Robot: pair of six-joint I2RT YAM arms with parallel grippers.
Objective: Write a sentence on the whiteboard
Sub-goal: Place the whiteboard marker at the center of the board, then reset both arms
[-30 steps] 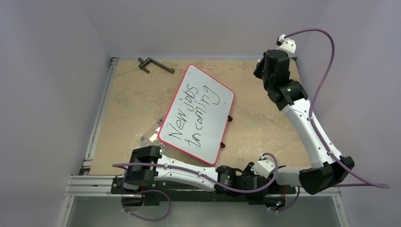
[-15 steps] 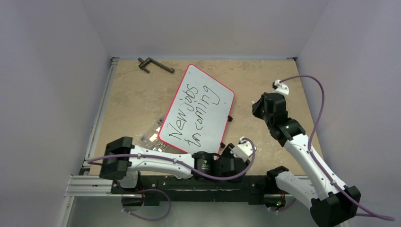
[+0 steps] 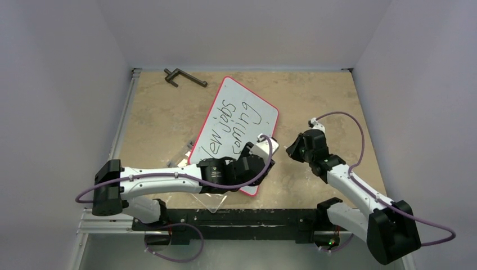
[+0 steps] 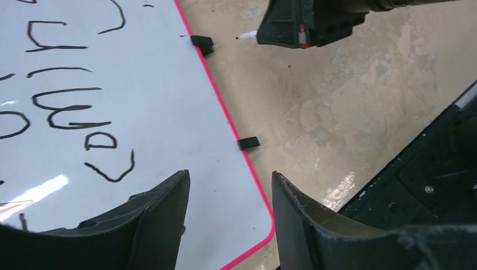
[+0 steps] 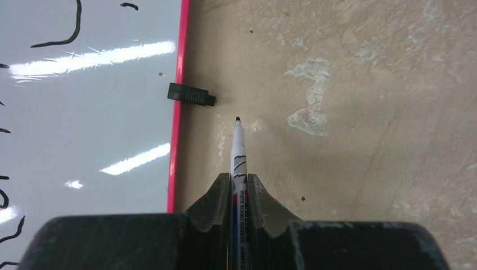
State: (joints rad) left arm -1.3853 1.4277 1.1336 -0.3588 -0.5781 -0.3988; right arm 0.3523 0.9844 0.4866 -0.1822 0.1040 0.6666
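Whiteboard (image 3: 232,90): lies flat and askew, mid-table (image 3: 163,118).
Done: the sentence (image 3: 225,126) sits on it in two lines; the writing looks complete.
Left: probably only putting the marker (image 5: 237,146) away.
Right gripper (image 5: 233,183): clamped on the marker, bare tip over the table just beside the red rim, off the whiteboard.
Left gripper (image 4: 230,177): jaws partly apart, empty, above the near right corner.
Top view only: whole layout, though the left arm (image 3: 169,180) hides the first letters.
Wrist views only: the marker tip and a black foot (image 5: 191,94).

In top view, left arm (image 3: 169,179) covered whiteboard (image 3: 230,90) lower part and sentence (image 3: 236,115) start. Wrist views cut sentence at frame edges. Rear of marker (image 5: 238,157) hidden inside right end effector (image 5: 237,179).
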